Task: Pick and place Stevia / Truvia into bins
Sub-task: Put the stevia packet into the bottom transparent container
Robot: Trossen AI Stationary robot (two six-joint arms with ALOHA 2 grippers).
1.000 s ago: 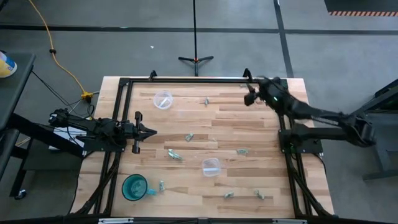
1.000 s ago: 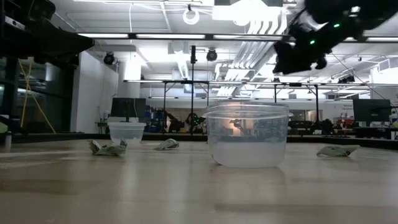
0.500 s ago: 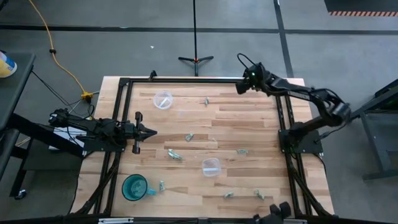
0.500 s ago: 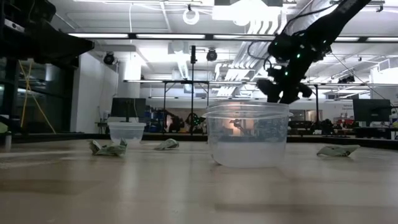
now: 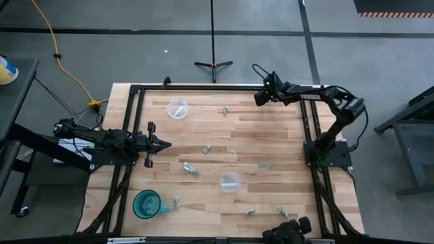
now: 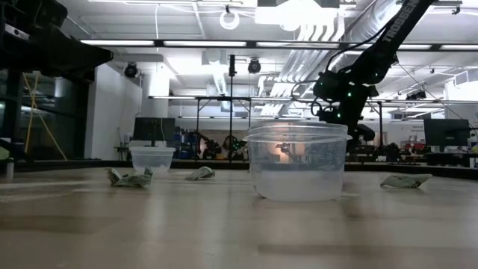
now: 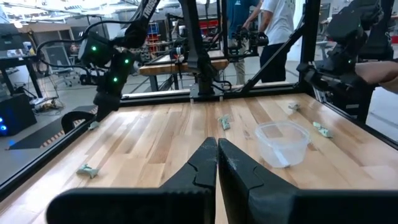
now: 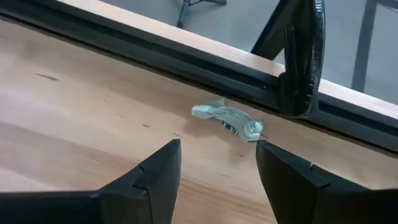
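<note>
Right jaws point(image 8: 217, 171) spread — crumpled sachet point(image 8: 227, 121) between, beside black frame rail point(image 8: 186, 53), left jaws point(image 7: 217, 163) clenched

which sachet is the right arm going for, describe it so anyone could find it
Go to the table's far right corner, by the black frame rail. The sachet lies there, just ahead of the open right tool. Unlike the other sachets, it sits against the rail.
</note>
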